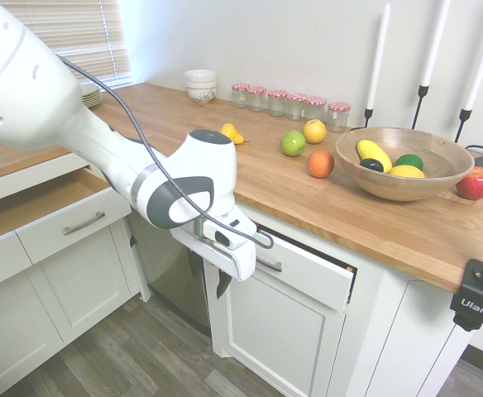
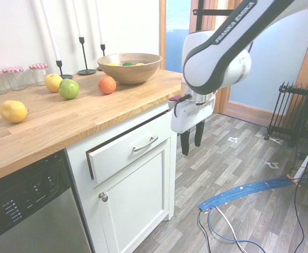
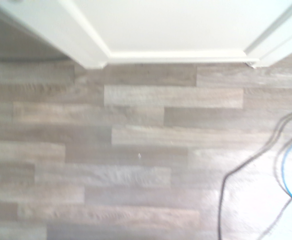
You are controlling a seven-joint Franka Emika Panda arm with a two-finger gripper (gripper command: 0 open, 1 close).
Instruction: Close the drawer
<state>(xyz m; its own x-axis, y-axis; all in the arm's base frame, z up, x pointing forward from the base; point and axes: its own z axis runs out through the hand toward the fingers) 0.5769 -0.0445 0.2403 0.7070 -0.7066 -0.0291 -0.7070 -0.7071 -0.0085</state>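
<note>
The drawer [image 2: 123,153] sits under the wooden counter. It has a flat white front [image 1: 312,273] and a curved silver handle [image 2: 145,143]. It stands slightly ajar, with a dark gap along its top edge. My gripper [image 2: 192,139] hangs in front of the drawer's outer corner, clear of the handle, pointing down at the floor. It is open with nothing between its dark fingers [image 2: 185,142]. In the first exterior view the gripper [image 1: 209,276] is beside the drawer's near end. The wrist view shows only plank floor, cables and the white cabinet base [image 3: 176,30].
Below the drawer is a white cabinet door with a knob [image 2: 103,196], and a dishwasher [image 2: 22,211] stands beside it. A narrower drawer [image 1: 72,219] with a straight handle stands open. Fruit, a wooden bowl [image 1: 403,161], jars and candlesticks are on the counter. Cables lie on the floor [image 2: 238,192].
</note>
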